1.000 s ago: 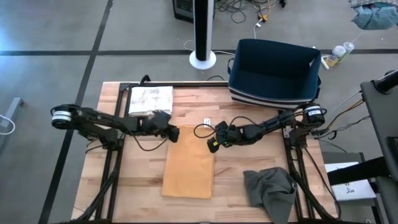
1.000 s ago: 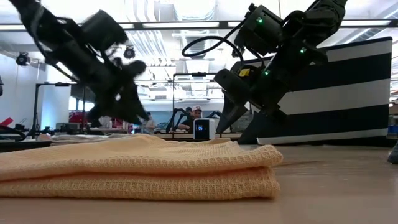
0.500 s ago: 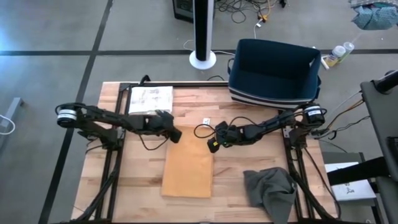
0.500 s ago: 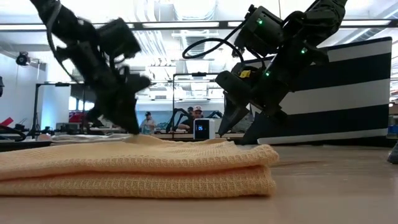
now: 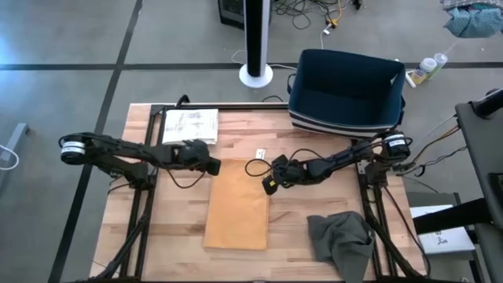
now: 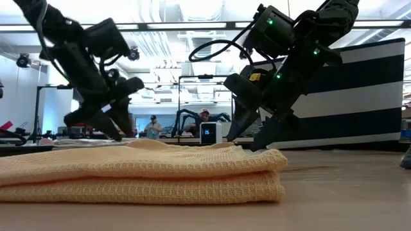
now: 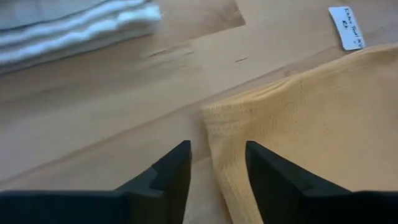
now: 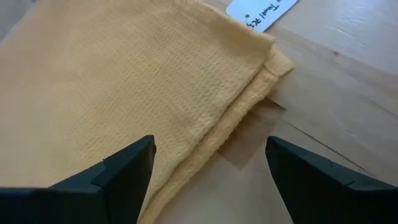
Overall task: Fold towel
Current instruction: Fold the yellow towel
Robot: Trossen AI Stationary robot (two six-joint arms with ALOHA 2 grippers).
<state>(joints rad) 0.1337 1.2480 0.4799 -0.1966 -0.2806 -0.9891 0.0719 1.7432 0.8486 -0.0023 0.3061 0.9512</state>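
— Towel (image 5: 238, 204): colour, shape?
— Yellow-tan, waffle weave, folded into a long rectangle. Stacked in layers with rounded fold edges in the low view (image 6: 141, 170). Lying flat mid-bench, between the two arms.
— Corners?
— Far left corner just ahead of the left hand (image 7: 217, 163), fingers (image 7: 168, 171) parted with a narrow gap, holding nothing, raised above the cloth's left edge. Far right corner under the right hand (image 8: 208, 165), fingers (image 8: 127, 165) spread wide above the cloth, gripping nothing; double edge visible at that corner.
— Placement of the hands from above?
— Left hand (image 5: 211, 166) just beside the towel's far left corner; right hand (image 5: 269, 184) at the far right edge.
— Bench?
— Pale wooden planks (image 5: 169, 228), dark frame rails along the sides. Crumpled grey cloth (image 5: 342, 240) near the right front corner, well apart from the towel. Stack of whitish folded cloth (image 5: 189, 126) at the far left. Small white label (image 5: 261, 153) lying beyond the towel's far edge.
— Room?
— Grey concrete floor with dark lines, navy bin (image 5: 346, 90) with striped sides behind the bench, white post on a round base (image 5: 256, 47). Seated person (image 6: 203, 119) far back in the low view, ceiling strip lights overhead.
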